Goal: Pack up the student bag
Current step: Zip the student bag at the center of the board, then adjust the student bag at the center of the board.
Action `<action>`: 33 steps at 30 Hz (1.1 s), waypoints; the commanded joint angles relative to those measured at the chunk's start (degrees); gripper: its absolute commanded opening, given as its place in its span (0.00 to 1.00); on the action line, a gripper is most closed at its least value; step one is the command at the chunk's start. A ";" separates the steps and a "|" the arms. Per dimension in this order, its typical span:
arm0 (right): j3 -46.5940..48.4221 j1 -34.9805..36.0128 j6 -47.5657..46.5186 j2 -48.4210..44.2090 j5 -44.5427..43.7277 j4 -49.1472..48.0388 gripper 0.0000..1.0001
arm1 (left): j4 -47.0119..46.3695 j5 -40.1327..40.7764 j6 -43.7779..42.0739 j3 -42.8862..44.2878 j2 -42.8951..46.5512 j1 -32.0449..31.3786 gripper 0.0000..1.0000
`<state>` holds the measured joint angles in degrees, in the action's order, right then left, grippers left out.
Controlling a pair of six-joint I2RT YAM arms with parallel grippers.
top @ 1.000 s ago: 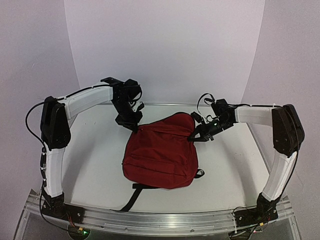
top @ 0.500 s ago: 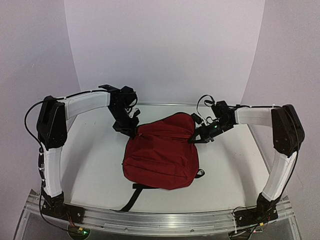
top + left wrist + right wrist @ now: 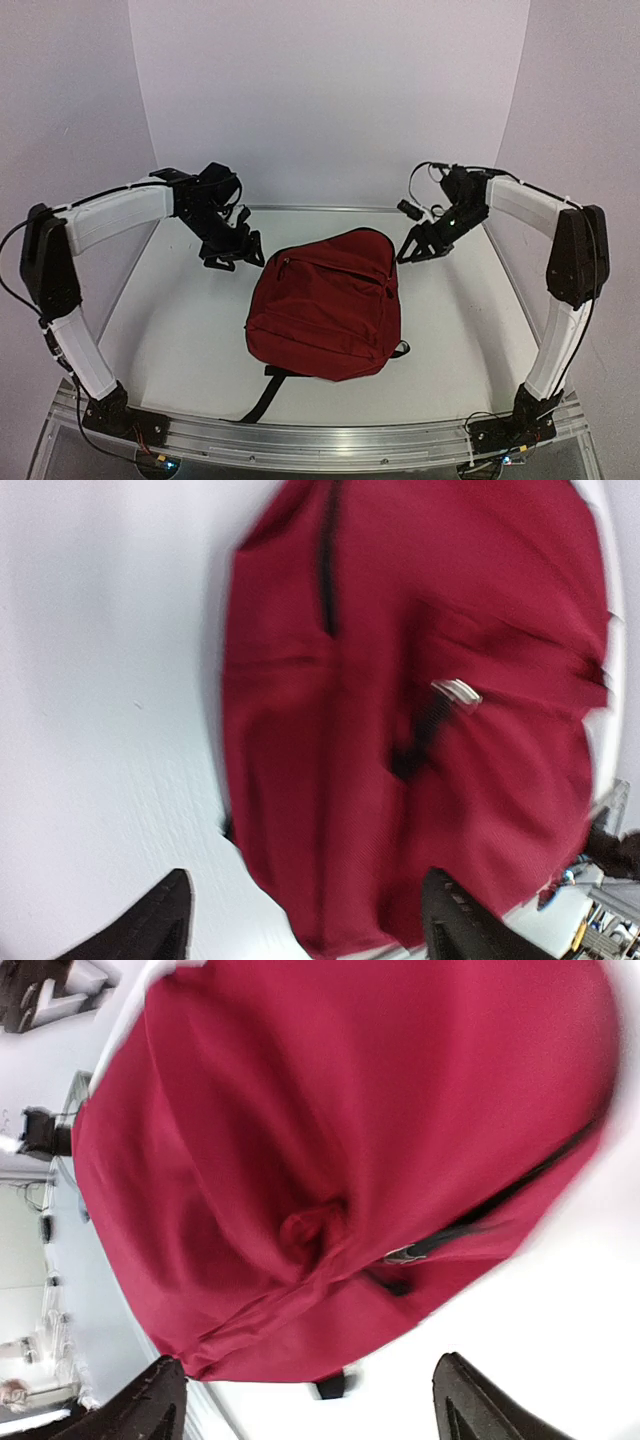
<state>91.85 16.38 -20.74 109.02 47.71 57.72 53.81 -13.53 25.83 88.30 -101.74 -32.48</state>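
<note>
Top view: the dark red student bag point(image 3: 325, 310) lies flat at the middle of the table point(image 3: 180, 330), between the left gripper point(image 3: 232, 256) and the right gripper point(image 3: 416, 250). Left wrist view: jaws spread wide, empty. Right wrist view: jaws equally wide, holding nothing.

One student bag point(image 3: 322, 312), one left tool point(image 3: 233, 257), one right tool point(image 3: 415, 254).

Dark red student bag point(image 3: 325, 315), black strap point(image 3: 262, 397)

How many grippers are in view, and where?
2. The left gripper, open, hangs off the far-left corner of the student bag; the right gripper, open, off its far-right corner. Neither grips it.
</note>
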 commanded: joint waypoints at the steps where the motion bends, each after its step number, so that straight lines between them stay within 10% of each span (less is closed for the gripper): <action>1: 13.61 -1.78 -7.14 5.03 -3.10 8.00 0.88 | -5.72 -2.64 5.46 -7.76 10.25 -6.53 0.84; 17: 34.31 8.74 5.76 25.41 -1.79 -3.38 0.65 | -19.87 -3.14 23.40 -25.69 12.92 -26.52 0.82; 25: 27.26 3.52 0.83 30.26 -12.68 -5.60 0.61 | -26.58 2.62 30.08 -31.70 9.57 -18.57 0.82; 33: -2.11 6.49 -3.97 15.95 -7.81 -5.68 0.69 | -26.93 0.73 21.03 -18.18 -4.24 -1.13 0.81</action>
<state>103.34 18.90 -20.87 131.17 41.58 47.14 28.47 -17.71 51.60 61.89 -95.51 -43.51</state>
